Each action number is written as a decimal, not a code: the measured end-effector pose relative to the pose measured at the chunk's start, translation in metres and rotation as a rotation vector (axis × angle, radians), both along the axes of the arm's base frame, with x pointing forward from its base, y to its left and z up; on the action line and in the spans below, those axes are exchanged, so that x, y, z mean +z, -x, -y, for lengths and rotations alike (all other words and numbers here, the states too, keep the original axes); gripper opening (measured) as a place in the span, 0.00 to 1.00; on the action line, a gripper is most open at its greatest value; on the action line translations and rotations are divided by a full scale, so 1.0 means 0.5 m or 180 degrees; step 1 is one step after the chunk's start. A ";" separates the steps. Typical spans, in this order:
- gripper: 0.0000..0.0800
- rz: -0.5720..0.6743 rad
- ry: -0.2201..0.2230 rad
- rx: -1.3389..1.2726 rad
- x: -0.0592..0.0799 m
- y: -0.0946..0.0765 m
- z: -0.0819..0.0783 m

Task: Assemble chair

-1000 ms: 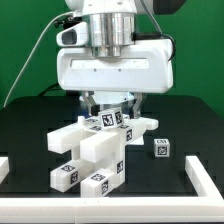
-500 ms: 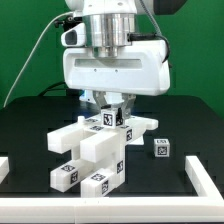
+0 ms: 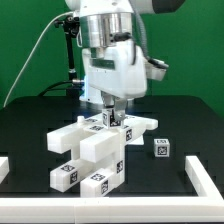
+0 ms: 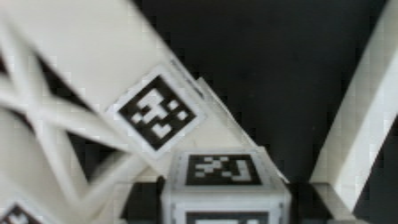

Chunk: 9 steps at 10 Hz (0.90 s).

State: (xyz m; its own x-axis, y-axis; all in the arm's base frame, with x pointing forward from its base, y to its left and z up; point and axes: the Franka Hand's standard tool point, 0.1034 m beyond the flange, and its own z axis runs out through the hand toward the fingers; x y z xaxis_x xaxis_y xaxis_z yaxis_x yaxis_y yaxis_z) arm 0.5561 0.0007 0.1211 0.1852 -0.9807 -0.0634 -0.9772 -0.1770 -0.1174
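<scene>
While your gripper (image 3: 112, 109) clamps the square-tagged white post (image 3: 111, 121) directly under it, the chair's other blocky, matte plastic pieces (image 3: 88, 152) are joined in one body on the black table (image 3: 30, 130); a tagged cube (image 3: 160, 148) sits apart, toward the exterior view's right.

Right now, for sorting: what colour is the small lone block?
White block, black-and-white tag; best in the exterior view.

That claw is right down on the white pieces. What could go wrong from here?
The gripper seems clamped on a small tagged post atop the half-built chair; if it slips or tilts, the post may jam. Pushing could also shift the whole chair, which just sits on the black table.
</scene>
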 end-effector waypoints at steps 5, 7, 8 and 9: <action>0.60 0.0024 -0.0030 -0.0253 -0.001 -0.002 -0.005; 0.80 0.0066 0.0124 0.0774 -0.002 0.000 0.000; 0.80 0.0117 0.0195 0.1404 0.000 -0.002 0.008; 0.81 0.0165 0.0262 0.1997 0.001 -0.003 0.015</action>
State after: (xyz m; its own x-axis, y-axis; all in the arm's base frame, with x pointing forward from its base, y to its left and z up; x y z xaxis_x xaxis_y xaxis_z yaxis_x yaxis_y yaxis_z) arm 0.5574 -0.0067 0.1215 0.7271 -0.6858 0.0320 -0.6780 -0.7246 -0.1235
